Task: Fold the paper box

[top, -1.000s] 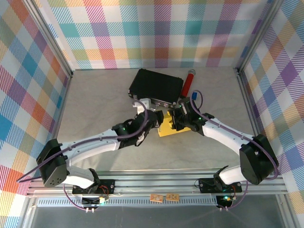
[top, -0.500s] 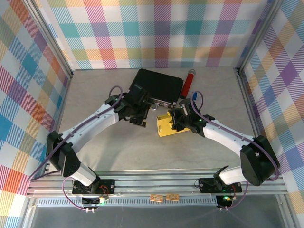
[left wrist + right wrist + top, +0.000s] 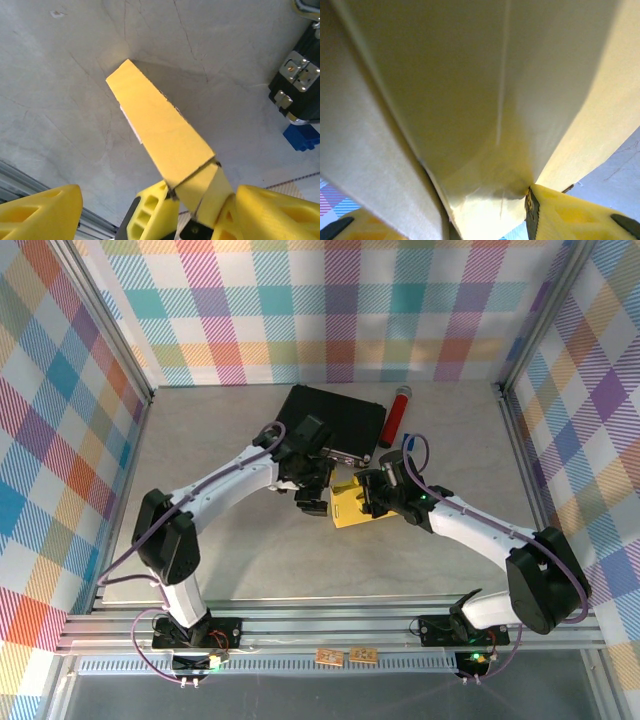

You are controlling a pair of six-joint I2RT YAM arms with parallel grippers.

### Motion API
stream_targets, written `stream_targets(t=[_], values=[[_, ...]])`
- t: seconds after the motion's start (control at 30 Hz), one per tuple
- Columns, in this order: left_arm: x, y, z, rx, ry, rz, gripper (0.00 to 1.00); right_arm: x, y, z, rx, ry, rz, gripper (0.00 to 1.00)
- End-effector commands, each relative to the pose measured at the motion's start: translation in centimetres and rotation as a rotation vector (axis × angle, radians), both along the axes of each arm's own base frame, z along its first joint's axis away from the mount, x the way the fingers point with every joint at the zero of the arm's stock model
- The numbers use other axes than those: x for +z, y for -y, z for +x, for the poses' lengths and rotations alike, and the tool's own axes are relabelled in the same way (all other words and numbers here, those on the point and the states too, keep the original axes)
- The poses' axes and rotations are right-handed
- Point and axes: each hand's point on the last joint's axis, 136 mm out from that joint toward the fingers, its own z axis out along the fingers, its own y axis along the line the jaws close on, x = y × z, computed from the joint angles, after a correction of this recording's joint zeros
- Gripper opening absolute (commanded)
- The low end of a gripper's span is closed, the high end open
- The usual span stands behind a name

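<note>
Paper box (image 3: pixel 470 75) up close btwn R fingers (image 3: pixel 570 215), edges cut off

No writing, brand or number can be read anywhere. Two small tan tags (image 3: pixel 325 656) on the front rail (image 3: pixel 270 664), nearer the camera than the box (image 3: pixel 356 510), carry marks too small to make out.

Bright, even overhead light. Against the right gripper (image 3: pixel 470 220), the paper box (image 3: pixel 470 75) looks blurred, dim and warm-toned; ahead of the left gripper (image 3: pixel 157 215) it is sharp and casts a soft shadow.
</note>
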Motion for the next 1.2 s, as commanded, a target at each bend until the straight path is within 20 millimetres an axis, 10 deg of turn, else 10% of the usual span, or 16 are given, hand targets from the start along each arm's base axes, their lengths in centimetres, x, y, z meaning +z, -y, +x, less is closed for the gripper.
stream_targets(t=[0.0,1.17], values=[[-0.1,1.3,0.0,0.239,-0.145,-0.057,0.79,-3.0,0.6,-1.6,0.017,-0.082,-0.053,0.48],[-7.8,1.2,-0.2,0.308,-0.28,0.133,0.62,-3.1,0.8,-2.2,0.022,-0.085,-0.048,0.48]])
